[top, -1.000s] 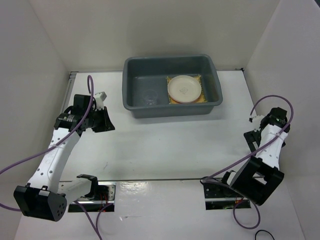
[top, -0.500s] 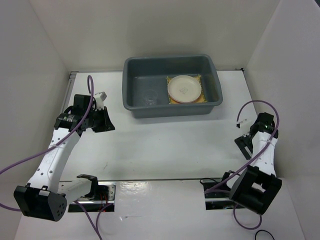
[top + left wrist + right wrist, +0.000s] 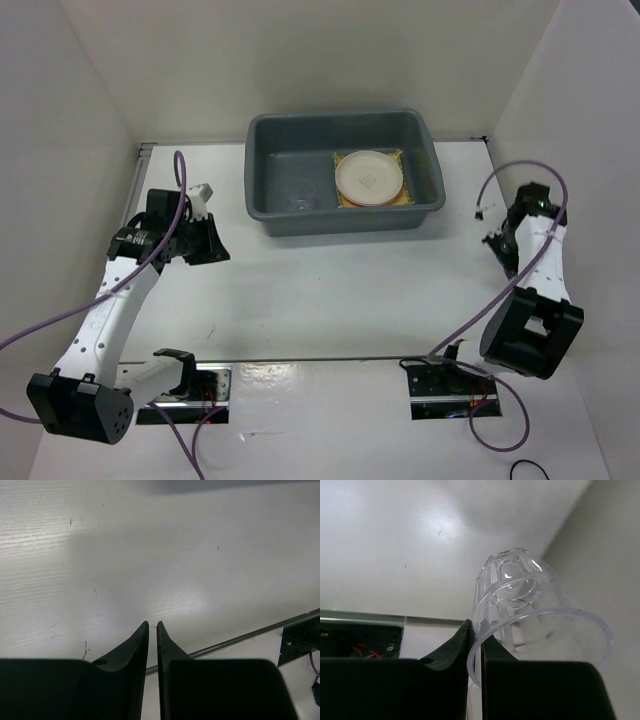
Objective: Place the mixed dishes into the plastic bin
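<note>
The right tool [image 3: 474,628] was clamped on the rim of the small clear cup [image 3: 520,595] — the left tool [image 3: 153,626] was held shut, tips almost touching, above the table [image 3: 150,555].

Counter [image 3: 330,290]: white, matte, faintly scuffed.
Back wall [image 3: 300,60], left wall [image 3: 50,150], right wall [image 3: 590,100]: plain white panels enclosing the far and side edges.
Metal strip [image 3: 300,358]: thin, running along the near edge.
Light: overhead, with a soft glare patch [image 3: 290,385] at the near edge.

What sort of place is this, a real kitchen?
Probably a robot test booth, not a kitchen: white walls enclose the white table, and the left arm and right arm are mounted at its edge.
</note>
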Motion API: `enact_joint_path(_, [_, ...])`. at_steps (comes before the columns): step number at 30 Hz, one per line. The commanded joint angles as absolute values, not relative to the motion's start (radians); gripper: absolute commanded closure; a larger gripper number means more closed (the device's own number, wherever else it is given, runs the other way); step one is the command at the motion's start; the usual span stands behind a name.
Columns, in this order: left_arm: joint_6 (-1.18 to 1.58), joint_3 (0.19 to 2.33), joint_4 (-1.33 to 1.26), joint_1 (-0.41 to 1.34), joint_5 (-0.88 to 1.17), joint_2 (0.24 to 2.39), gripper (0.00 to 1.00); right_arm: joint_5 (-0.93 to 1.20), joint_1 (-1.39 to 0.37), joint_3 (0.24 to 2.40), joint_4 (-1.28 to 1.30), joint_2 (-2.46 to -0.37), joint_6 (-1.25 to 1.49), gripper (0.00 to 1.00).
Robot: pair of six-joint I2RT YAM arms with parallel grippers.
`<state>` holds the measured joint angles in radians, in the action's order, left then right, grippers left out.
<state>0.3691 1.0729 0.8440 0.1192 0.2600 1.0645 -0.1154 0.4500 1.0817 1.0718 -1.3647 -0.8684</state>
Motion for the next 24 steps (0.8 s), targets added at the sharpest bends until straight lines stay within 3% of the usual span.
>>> enact_joint_path(1, [0.364,1.062,0.833,0.114,0.279,1.034,0.82,-0.070,0.240,1.441,1.283,-1.299,-0.756,1.00])
enact_joint_path(2, [0.364,1.062,0.833,0.114,0.279,1.034,0.82,-0.104,0.172,1.617,1.304,-1.308,-0.717,1.00])
enact_joint_path(4, [0.364,1.052,0.824,0.114,0.291,1.043,0.82,-0.253,-0.054,1.768,1.304,-1.325,-0.666,1.00])
enact_joint_path(7, [0.364,1.052,0.811,0.103,0.301,1.061,0.82,-0.415,-0.257,1.997,1.304,-1.437,-0.653,1.00])
enact_joint_path(13, [0.364,1.043,0.811,0.103,0.301,1.062,0.82,-0.345,-0.333,2.506,1.304,-1.847,-0.690,1.00])
enact_joint_path(19, [0.364,1.043,0.802,0.094,0.301,1.063,0.82,-0.279,-0.520,3.037,1.304,-2.182,-0.775,1.00])
enact_joint_path(21, [0.364,1.043,0.802,0.094,0.301,1.074,0.82,-0.267,-0.564,3.138,1.293,-2.331,-0.801,1.00])
enact_joint_path(24, [0.364,1.043,0.802,0.094,0.310,1.092,0.82,-0.206,-0.574,3.126,1.226,-2.439,-0.810,1.00])
